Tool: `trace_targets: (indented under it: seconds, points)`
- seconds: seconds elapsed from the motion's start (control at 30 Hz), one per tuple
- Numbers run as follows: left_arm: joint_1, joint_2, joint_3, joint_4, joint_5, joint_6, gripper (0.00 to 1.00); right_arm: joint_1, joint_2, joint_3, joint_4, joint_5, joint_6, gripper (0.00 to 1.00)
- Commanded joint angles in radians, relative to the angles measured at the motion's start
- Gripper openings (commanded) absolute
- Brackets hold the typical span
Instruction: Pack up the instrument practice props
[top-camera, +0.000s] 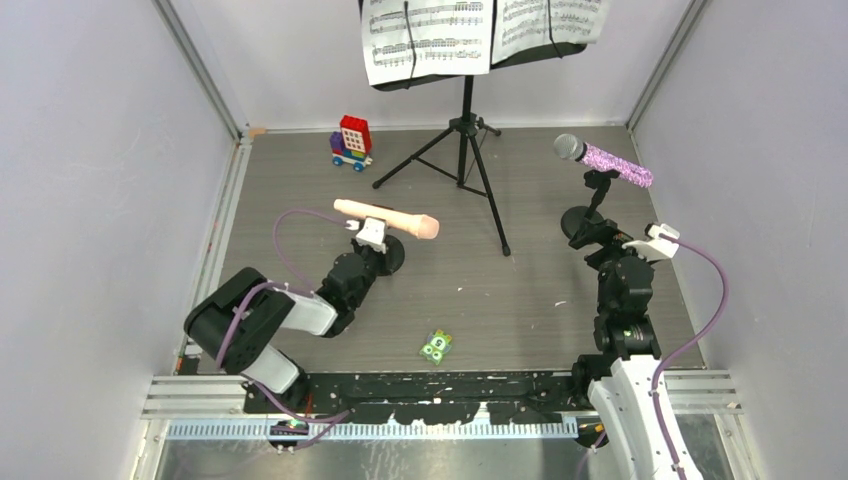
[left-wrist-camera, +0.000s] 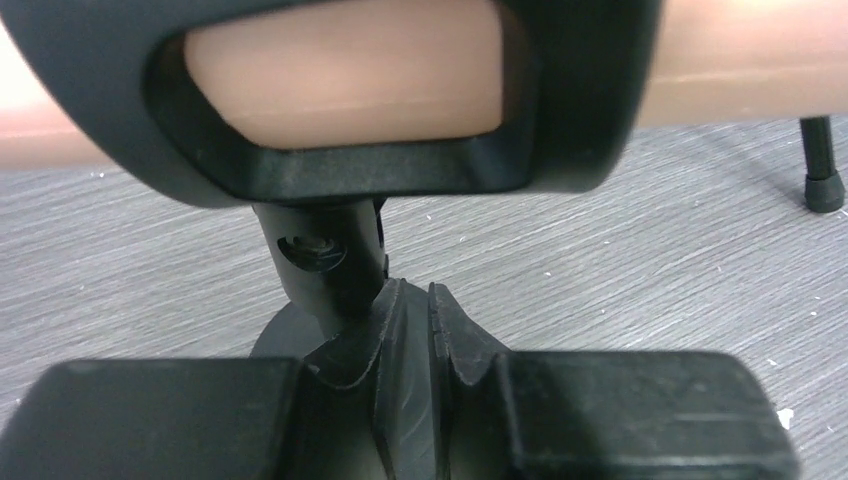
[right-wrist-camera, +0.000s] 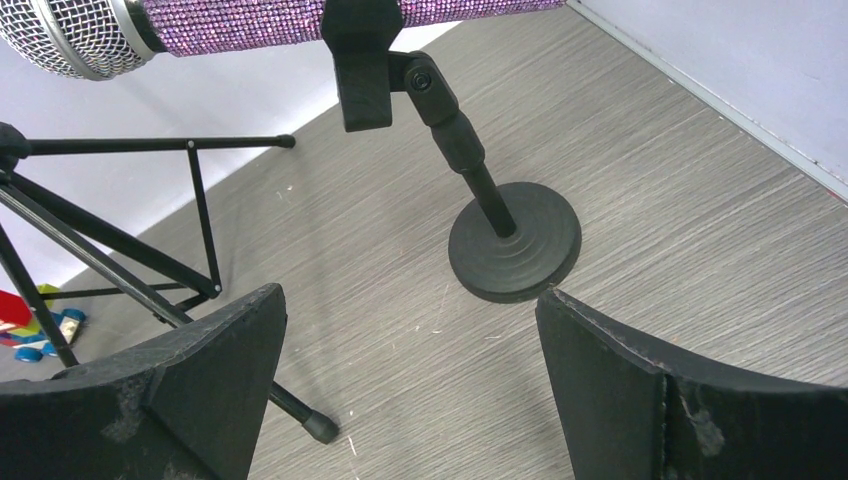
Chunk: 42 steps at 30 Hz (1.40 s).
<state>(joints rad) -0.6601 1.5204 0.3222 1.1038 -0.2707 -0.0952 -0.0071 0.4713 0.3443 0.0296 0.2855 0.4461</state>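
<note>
Fingers of my left gripper (left-wrist-camera: 408, 305) are pressed together, right beside the stem of the mount (left-wrist-camera: 318, 262) that carries the flesh-coloured dildo (top-camera: 386, 217). My right gripper (right-wrist-camera: 410, 390) is spread wide just short of the other mount (right-wrist-camera: 515, 240) — purple-glitter microphone (right-wrist-camera: 260, 22) clipped on top — and the music desk (top-camera: 466, 100) with its pages (top-camera: 430, 35) stands at the back.

Music desk (top-camera: 525, 60): far beyond both jaws; its top runs off the overhead view's upper edge, as do the sheet-music pages (top-camera: 430, 40).
Flesh-coloured dildo (left-wrist-camera: 340, 90): just above the left jaws; both ends leave the wrist view's sides.
Left mic mount (left-wrist-camera: 325, 260): round base mostly hidden behind the left jaws.
Purple-glitter microphone (right-wrist-camera: 250, 22): above and ahead of the right jaws; head cut at the left edge, tail at the top.
Tripod legs (right-wrist-camera: 110, 250): one passes behind the right jaws.
Green piece (top-camera: 436, 345): nearer than both jaws; markings too small to read.
</note>
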Motion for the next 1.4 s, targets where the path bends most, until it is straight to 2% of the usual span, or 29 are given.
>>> trace_targets:
  seconds: [0.0,0.17,0.27,0.5,0.63,0.8,0.97,1.0,1.13,1.23,1.33,1.37]
  points:
    - [-0.003,0.036,0.012,0.127,-0.087,0.02,0.13,0.007,-0.003,0.026,0.044,-0.011,-0.017,0.99]
    - [-0.002,0.052,0.025,0.135,-0.092,0.028,0.0,0.007,-0.004,0.033,0.044,-0.015,-0.02,0.99]
    - [-0.002,0.034,0.033,0.112,-0.119,0.045,0.0,0.007,-0.003,0.033,0.045,-0.015,-0.022,0.99]
    - [0.003,-0.128,0.057,-0.083,-0.141,0.137,0.0,0.007,0.002,0.035,0.048,-0.015,-0.025,0.99]
    - [0.085,-0.235,0.064,-0.213,-0.156,0.141,0.0,0.007,0.017,0.036,0.064,-0.029,-0.013,0.99]
    - [0.207,-0.3,0.017,-0.242,-0.056,0.087,0.0,0.007,0.036,0.035,0.081,-0.038,-0.008,0.99]
    - [0.217,-0.288,0.013,-0.239,0.077,0.09,0.0,0.007,0.038,0.035,0.087,-0.04,-0.009,0.99]
    - [0.217,-0.284,0.017,-0.247,0.103,0.088,0.05,0.007,0.038,0.035,0.087,-0.04,-0.009,0.99]
    - [0.216,-0.261,0.02,-0.242,0.178,0.062,0.39,0.007,0.035,0.03,0.087,-0.036,-0.01,0.99]
    - [0.216,-0.23,-0.014,-0.155,0.178,0.023,0.54,0.007,0.038,0.029,0.089,-0.033,-0.013,0.99]
    - [0.215,-0.176,-0.046,-0.047,0.153,-0.013,0.64,0.007,0.043,0.032,0.092,-0.037,-0.017,0.99]
    - [0.215,-0.158,-0.045,-0.033,0.16,-0.017,0.72,0.007,0.045,0.033,0.092,-0.04,-0.019,0.99]
